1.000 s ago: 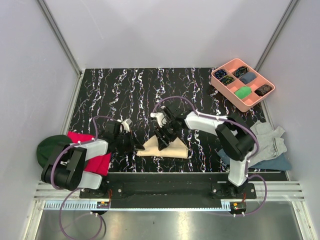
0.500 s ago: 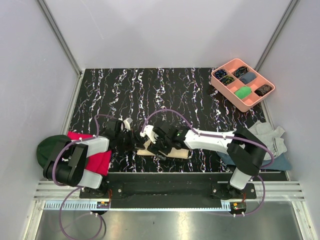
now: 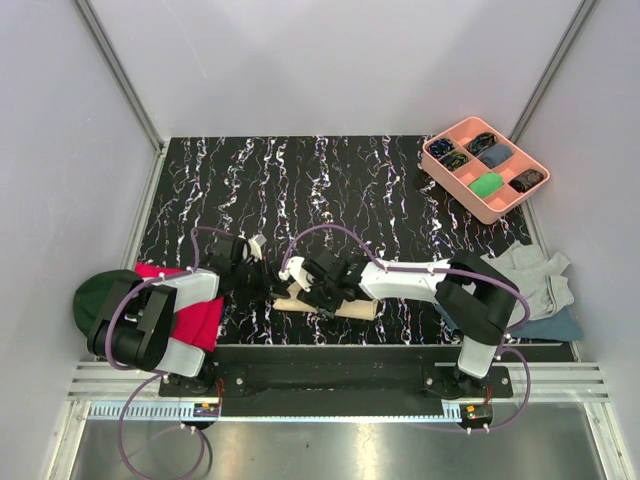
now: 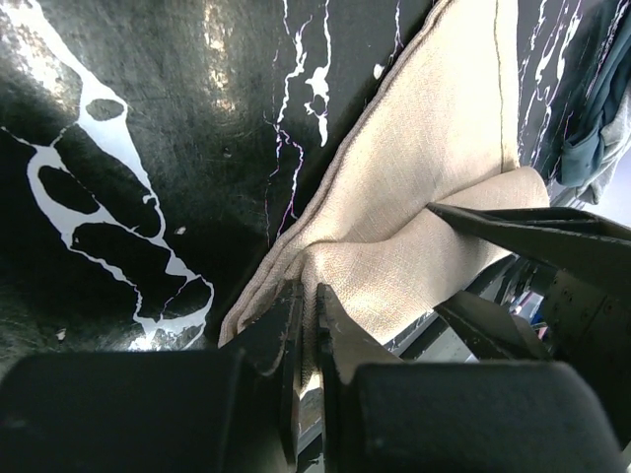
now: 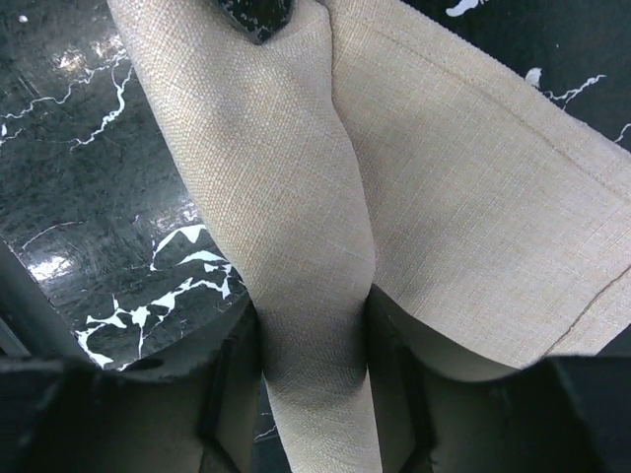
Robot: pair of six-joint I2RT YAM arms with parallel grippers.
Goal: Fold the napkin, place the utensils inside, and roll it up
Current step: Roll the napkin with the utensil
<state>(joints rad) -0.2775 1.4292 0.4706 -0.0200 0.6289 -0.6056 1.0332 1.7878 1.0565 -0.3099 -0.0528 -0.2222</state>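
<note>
The beige napkin (image 3: 352, 306) lies partly rolled near the table's front edge, between both grippers. My left gripper (image 3: 272, 290) is shut on the napkin's left corner (image 4: 330, 266), the cloth pinched between its two fingers. My right gripper (image 3: 313, 290) is closing around the rolled part of the napkin (image 5: 296, 197), with the roll running between its fingers; the flat part (image 5: 473, 197) spreads to the right. The tip of the left gripper shows at the top of the right wrist view. The utensils are not visible; they may be inside the roll.
A red cloth (image 3: 190, 322) and a dark green cloth (image 3: 95, 295) lie under the left arm. Grey and blue cloths (image 3: 535, 290) lie at the right. A pink tray (image 3: 433, 160) with several small items stands at the back right. The table's front edge is close.
My right gripper moved slightly toward the front, rolling the napkin from a flat triangle into a narrower roll. My left gripper stayed on the napkin's left corner.
</note>
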